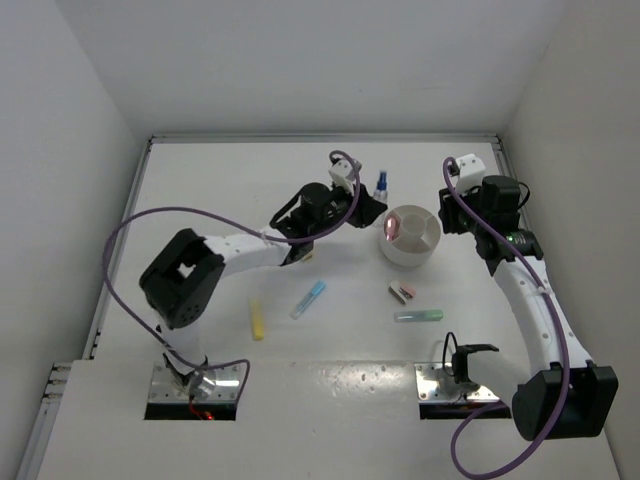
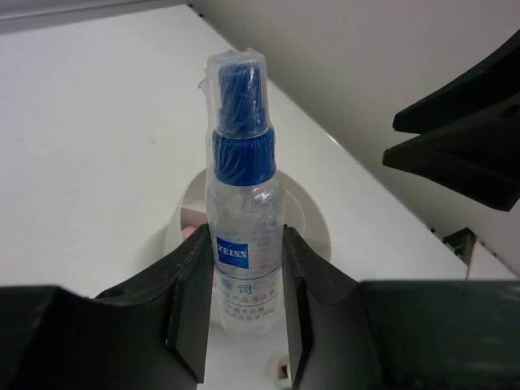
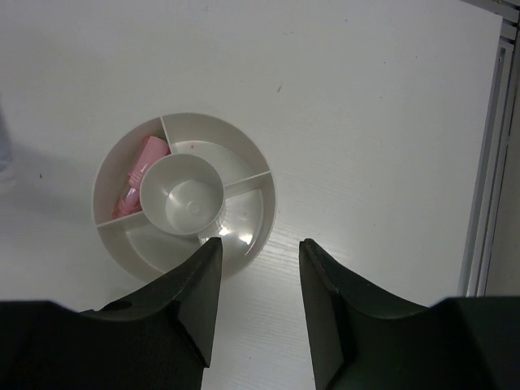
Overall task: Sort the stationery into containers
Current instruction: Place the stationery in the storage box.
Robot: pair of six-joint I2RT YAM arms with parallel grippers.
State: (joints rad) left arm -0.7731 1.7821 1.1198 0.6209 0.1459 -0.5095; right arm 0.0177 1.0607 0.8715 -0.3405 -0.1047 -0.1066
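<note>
While left gripper (image 2: 244, 268) grips bottle (image 2: 241, 203) — 1 pink stick (image 3: 140, 175) in dish (image 3: 213, 134).

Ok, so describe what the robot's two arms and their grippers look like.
Both the left arm and right arm have white links joined by chunky black joints, each bolted to a metal plate. A purple cable loops loosely along each. The left gripper and right gripper have flat black wedge-shaped fingers, with a small white block at each wrist.

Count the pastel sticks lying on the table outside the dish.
3: a yellow stick beside the left arm's elbow, a blue stick right of it, a green stick on the dish's near side. The left arm could hide more.
</note>
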